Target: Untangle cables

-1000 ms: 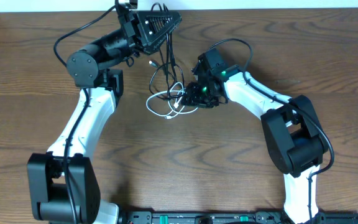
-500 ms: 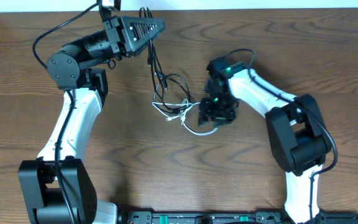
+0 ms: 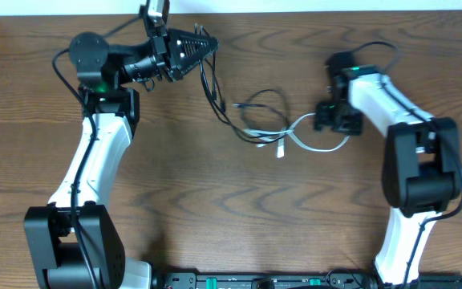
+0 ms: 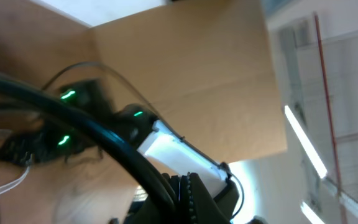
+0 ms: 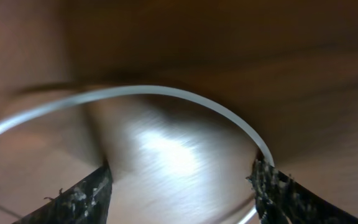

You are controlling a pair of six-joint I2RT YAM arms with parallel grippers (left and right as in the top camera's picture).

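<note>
Partly done: the left tool (image 3: 212,47), clamped on the black cable (image 3: 215,96), holds one end up, the right tool (image 3: 326,120) stands apart over the white cable (image 3: 319,149), and both cords cross mid-surface (image 3: 215,209), not separated yet.

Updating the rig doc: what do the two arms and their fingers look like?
The left arm and right arm have glossy white link shells, black cylindrical joint housings, thin black cables looped outside, and small green status lights. The left gripper is a black, tapering, perforated wedge. The right gripper has black fingers with rough, speckled tips.
</note>
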